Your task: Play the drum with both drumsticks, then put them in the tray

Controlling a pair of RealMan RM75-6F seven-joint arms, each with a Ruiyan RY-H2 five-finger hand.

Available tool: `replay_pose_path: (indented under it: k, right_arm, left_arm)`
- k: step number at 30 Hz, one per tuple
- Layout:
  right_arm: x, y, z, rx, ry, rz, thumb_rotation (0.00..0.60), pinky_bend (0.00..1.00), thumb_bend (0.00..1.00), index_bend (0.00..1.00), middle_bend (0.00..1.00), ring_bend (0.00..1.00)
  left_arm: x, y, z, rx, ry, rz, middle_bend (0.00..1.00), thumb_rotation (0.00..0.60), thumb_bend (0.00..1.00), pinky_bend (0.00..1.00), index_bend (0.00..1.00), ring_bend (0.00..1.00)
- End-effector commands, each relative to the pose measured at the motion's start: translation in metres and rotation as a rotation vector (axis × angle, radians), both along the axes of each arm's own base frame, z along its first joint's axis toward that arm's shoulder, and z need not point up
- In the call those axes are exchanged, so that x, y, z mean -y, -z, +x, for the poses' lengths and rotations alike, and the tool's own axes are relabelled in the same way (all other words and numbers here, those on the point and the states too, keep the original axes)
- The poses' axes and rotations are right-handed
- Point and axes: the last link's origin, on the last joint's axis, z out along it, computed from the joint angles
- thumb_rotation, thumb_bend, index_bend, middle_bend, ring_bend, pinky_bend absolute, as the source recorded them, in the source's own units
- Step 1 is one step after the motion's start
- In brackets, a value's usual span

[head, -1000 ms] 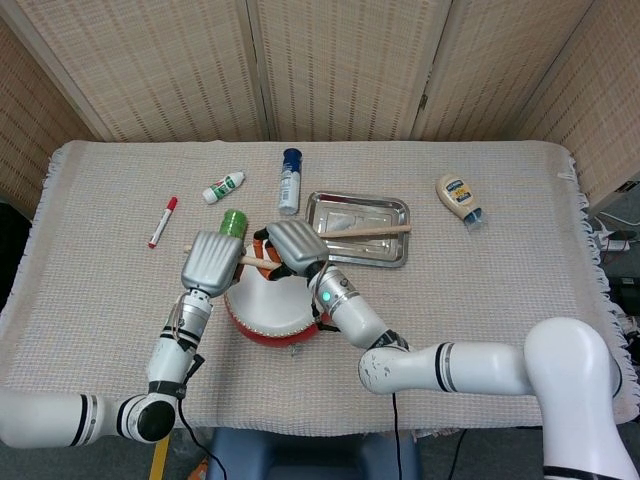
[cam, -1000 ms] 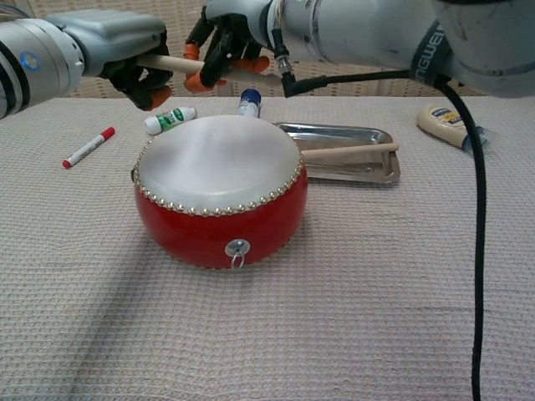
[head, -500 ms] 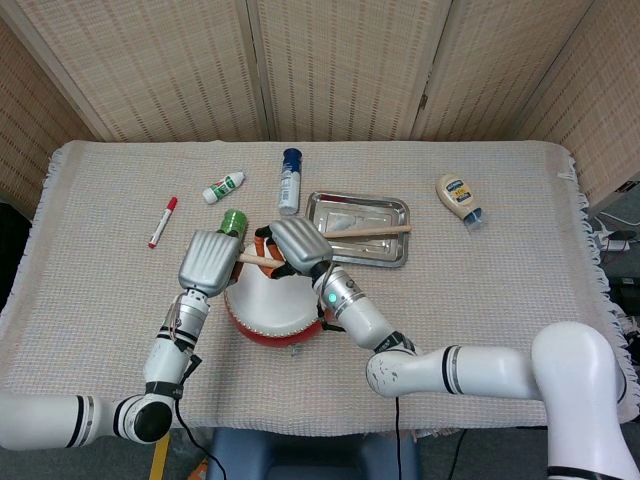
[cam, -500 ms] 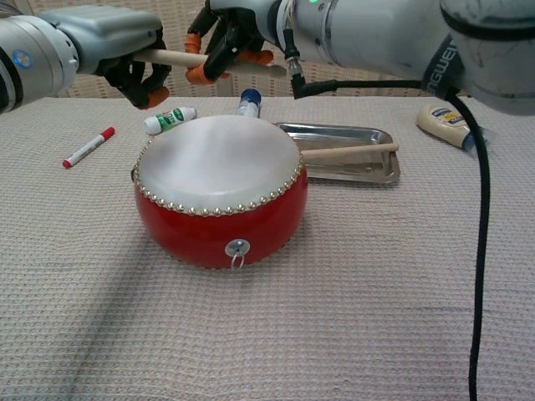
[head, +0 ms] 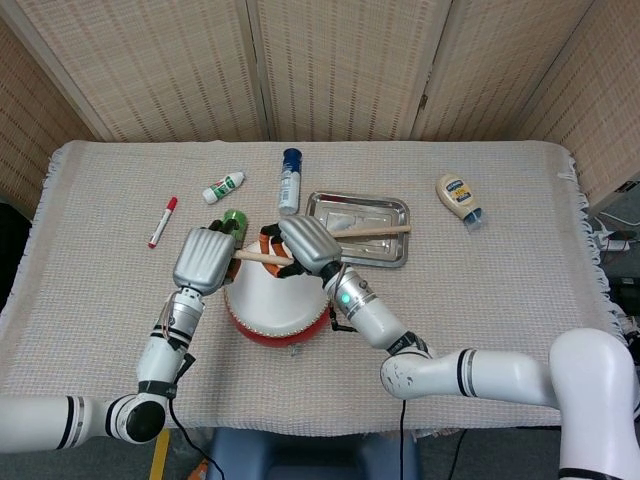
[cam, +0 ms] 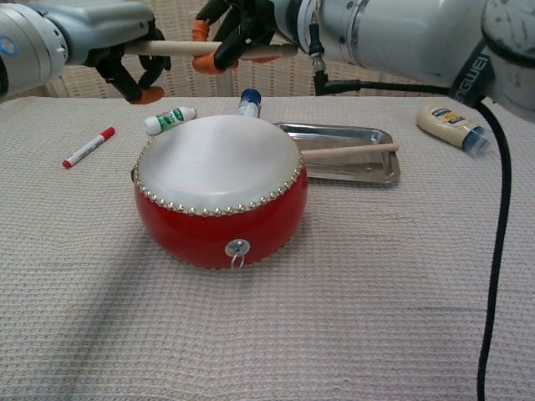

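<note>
Gripping one stiff, light stick point(cam: 209, 48) with both hands, left point(head: 204, 261) and right point(head: 306, 246), fingers closed mid-shaft above drum point(cam: 219, 188).

My fingers point(cam: 206, 65) are black with orange tips, under silver-grey hand shells. The drum point(cam: 219, 192) has a red body, a white skin and a row of silvery studs. Both drumsticks are pale wood: one point(cam: 201, 48) in my grasp, one point(cam: 347, 152) across the shiny steel tray point(cam: 334, 132). The worktop point(cam: 376, 301) wears a beige waffle-weave cloth. Near its far edge lies a white marker with a red cap point(cam: 88, 147).
</note>
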Motion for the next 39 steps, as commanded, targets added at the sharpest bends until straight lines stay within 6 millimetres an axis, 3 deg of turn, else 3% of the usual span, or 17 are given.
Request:
replay_pose_path:
  k: [1,15,30,39]
  right_arm:
    - [0.000,0.000,-0.002,-0.004,-0.002,-0.001,0.600,1.00,0.35,1.00,0.92,0.94]
    - [0.003,-0.009,-0.012,-0.004,-0.009,-0.014,0.600,1.00,0.35,1.00,0.92,0.94]
    - [0.004,-0.033,-0.047,-0.067,0.000,-0.063,0.600,1.00,0.34,1.00,0.92,0.94]
    - [0.010,-0.055,-0.087,-0.113,0.051,-0.099,0.600,1.00,0.35,1.00,0.92,0.94]
  left_arm:
    - [0.000,-0.003,0.000,0.004,0.001,0.004,0.15,0.600,0.40,0.44,0.03,0.17]
    - [-0.002,-0.013,-0.011,0.016,-0.013,0.017,0.01,0.600,0.34,0.27,0.00,0.02]
    - [-0.003,-0.031,-0.030,0.056,-0.042,0.038,0.00,0.600,0.34,0.24,0.00,0.00]
    - [-0.001,-0.046,-0.050,0.082,-0.073,0.064,0.00,0.600,0.34,0.23,0.00,0.00]
